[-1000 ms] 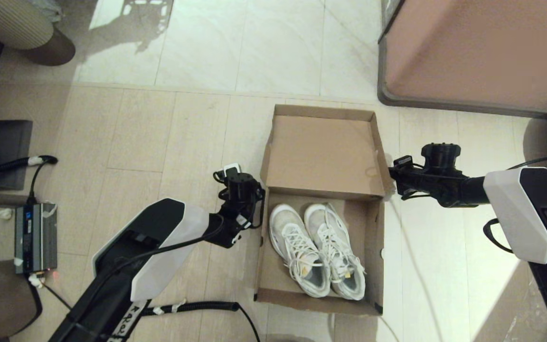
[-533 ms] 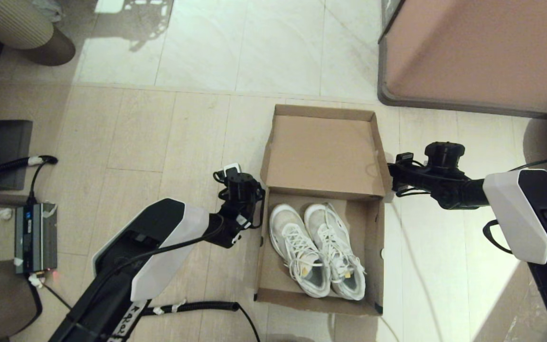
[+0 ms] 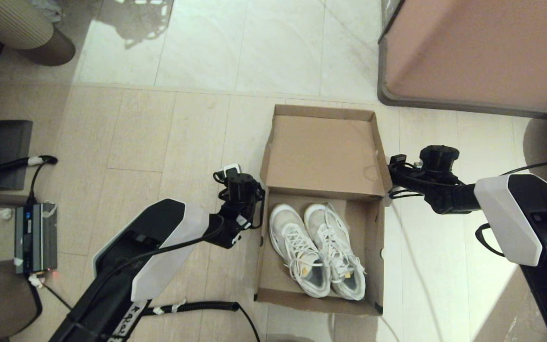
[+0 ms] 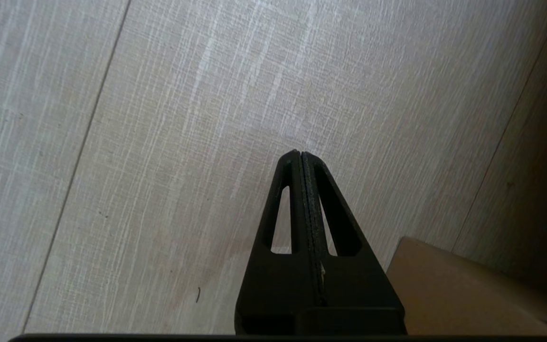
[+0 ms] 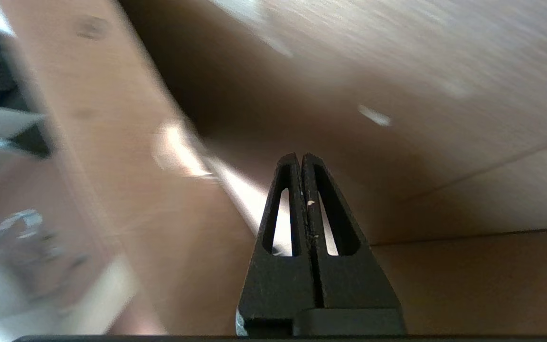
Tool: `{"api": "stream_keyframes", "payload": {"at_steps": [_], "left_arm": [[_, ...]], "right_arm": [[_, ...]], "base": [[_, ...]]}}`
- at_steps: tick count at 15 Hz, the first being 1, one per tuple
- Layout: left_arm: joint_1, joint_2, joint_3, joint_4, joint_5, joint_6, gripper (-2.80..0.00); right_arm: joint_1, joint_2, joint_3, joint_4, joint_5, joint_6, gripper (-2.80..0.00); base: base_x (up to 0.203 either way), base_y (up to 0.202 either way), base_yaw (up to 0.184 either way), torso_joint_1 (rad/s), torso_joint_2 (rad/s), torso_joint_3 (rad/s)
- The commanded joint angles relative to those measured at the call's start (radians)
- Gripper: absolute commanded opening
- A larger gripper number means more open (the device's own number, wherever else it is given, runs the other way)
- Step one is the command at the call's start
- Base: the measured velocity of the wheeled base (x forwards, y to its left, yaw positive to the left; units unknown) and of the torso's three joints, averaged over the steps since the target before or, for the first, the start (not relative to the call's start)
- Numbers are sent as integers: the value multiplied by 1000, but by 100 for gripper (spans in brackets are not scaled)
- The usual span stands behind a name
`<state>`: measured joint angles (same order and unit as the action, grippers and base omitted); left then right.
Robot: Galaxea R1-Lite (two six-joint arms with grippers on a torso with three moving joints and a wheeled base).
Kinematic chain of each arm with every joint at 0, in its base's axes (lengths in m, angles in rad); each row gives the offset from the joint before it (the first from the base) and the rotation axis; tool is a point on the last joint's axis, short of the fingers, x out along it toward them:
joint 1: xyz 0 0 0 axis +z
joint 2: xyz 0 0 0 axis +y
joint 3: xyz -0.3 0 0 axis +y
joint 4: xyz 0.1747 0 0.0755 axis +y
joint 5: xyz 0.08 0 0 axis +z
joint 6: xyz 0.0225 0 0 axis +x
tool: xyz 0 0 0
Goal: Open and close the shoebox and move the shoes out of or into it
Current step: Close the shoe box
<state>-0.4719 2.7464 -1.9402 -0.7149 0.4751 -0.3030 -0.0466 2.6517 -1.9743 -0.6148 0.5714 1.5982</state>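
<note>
The shoebox point(image 3: 323, 204) lies unchanged — the right end effector point(image 5: 300, 159), pinched shut, has edged up beside its lid.

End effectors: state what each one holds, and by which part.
Nothing is held. The left end effector and right end effector are both shut on nothing, outside the shoebox.

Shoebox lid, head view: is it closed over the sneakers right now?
No, the shoebox lid is folded back open, and both white shoes lie exposed side by side inside.
</note>
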Motion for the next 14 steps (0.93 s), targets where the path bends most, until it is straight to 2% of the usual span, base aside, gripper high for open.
{"api": "stream_keyframes", "payload": {"at_steps": [1,4,5,9,14], "left_arm": [[-1,6,0,-6,0,-2,-280],[-15,11,0,-21,-11,-2,-280],[-19,15,0,-27,-21,-2,-280],[-30,15,0,-31,-23,-2,-280],[-44,21,0,-36,-22,-2,-280]], "right_arm": [[-1,20,1,-94,52,107,-280],[-13,38,2,-195,135,222,-280],[-19,41,2,-215,166,235,-280],[-24,63,1,-364,371,267,-280],[-56,63,0,-502,427,351,-280]], "base": [[0,0,0,0,0,0],[0,0,0,0,0,0],[0,0,0,0,0,0],[0,0,0,0,0,0],[0,0,0,0,0,0]]}}
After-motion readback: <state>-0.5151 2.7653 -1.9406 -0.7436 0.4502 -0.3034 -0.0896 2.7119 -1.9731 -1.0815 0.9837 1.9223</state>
